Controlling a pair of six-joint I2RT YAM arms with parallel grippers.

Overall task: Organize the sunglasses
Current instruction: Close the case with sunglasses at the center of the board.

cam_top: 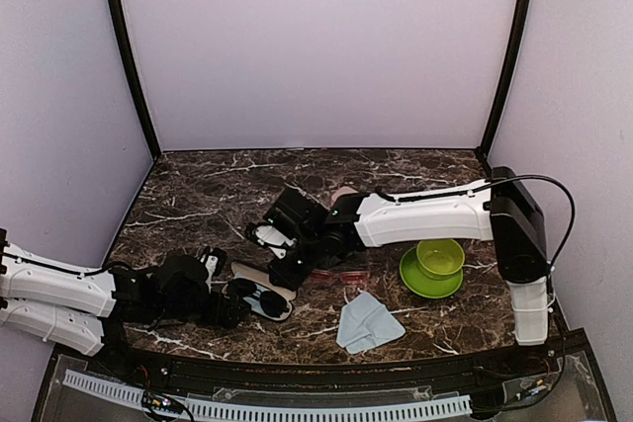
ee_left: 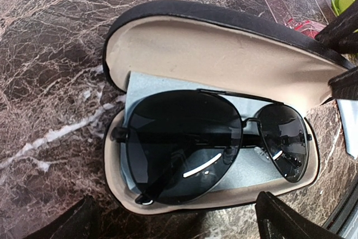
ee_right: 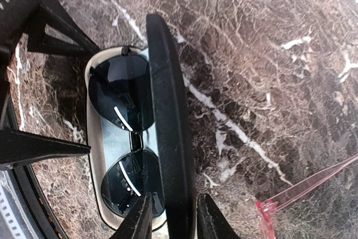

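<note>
Black sunglasses (ee_left: 212, 144), folded, on a blue cloth (ee_left: 140, 88) inside the open black case (ee_left: 224, 54), whose raised lid the right gripper (ee_right: 174, 219) is closing on from 1 o'clock; left gripper (ee_left: 179, 221) spread wide at the case's 8 o'clock; red-pink sunglasses (cam_top: 341, 275) on the marble table (cam_top: 198, 195) at its 3 o'clock.

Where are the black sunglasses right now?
The black sunglasses lie front left on the table in the top view, inside the open case, on a blue cloth, beside the left gripper. The red pair lies to their right.
</note>
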